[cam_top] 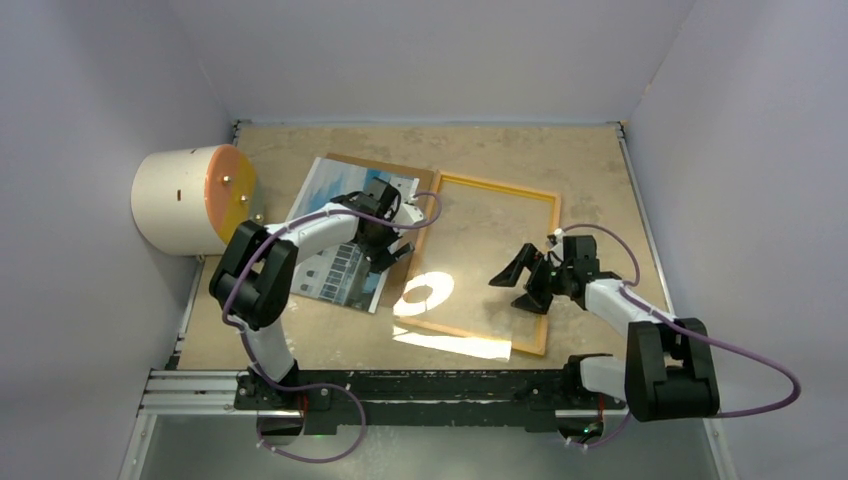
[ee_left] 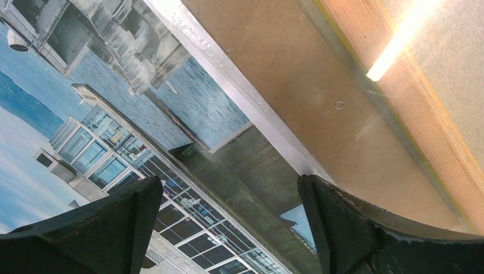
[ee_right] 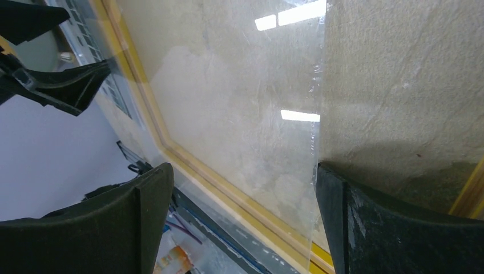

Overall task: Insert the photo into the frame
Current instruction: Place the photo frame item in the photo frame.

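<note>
The photo (cam_top: pixel 335 240), a white building under blue sky, lies face up on the brown backing board (cam_top: pixel 405 180) at the left middle. It fills the left of the left wrist view (ee_left: pixel 114 108). My left gripper (cam_top: pixel 393 248) hovers open and empty over the photo's right edge; in its own view (ee_left: pixel 228 222) the jaws straddle the white border. The yellow frame (cam_top: pixel 552 270) lies flat to the right, with its clear pane (cam_top: pixel 480 250) on it. My right gripper (cam_top: pixel 520 287) is open and empty over the pane (ee_right: pixel 228 103), whose free edge runs between its fingers (ee_right: pixel 388 228).
A white cylinder with an orange face (cam_top: pixel 190 200) stands at the left wall. Grey walls close in three sides. A black rail (cam_top: pixel 400 385) runs along the near edge. The frame's wood rim (ee_left: pixel 422 103) lies just right of the backing board (ee_left: pixel 297 74).
</note>
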Tool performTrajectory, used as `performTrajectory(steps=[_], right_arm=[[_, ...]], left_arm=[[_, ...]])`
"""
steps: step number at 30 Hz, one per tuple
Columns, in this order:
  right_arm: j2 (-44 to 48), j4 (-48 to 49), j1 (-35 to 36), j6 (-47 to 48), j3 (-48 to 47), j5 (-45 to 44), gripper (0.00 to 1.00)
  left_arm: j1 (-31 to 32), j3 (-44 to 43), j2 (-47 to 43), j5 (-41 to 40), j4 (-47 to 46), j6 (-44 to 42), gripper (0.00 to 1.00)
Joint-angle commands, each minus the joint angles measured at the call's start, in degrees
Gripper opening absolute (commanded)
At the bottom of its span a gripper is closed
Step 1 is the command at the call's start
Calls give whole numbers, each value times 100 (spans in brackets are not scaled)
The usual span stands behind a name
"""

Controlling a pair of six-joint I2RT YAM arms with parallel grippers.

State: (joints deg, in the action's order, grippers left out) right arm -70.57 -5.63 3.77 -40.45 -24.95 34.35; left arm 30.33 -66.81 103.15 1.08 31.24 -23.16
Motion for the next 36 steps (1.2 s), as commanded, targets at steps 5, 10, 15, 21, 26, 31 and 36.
performTrajectory(steps=[5,10,15,21,26,31,36], right_arm=[[-271,1084,54,-630,462,788,89],[194,1672,48,-1158,546,1273,81],[557,2005,45,-1432,487,1486,72],[637,1602,45,-1177,326,1171,49],[682,597,45,-480,-201,420,10],[959,-241,-42,-196,-517,-301,0],[1021,-731,-319,110,-629,-603,0]], left_arm=[[162,-122,195,182,6,0,100],[206,-233,241,217,84,-31,100],[207,-280,267,167,151,-57,100],[215,-325,194,102,187,-89,100],[210,-553,178,93,317,-121,100],[199,-856,190,-162,411,-143,100],[156,-987,150,-331,413,-135,100]])
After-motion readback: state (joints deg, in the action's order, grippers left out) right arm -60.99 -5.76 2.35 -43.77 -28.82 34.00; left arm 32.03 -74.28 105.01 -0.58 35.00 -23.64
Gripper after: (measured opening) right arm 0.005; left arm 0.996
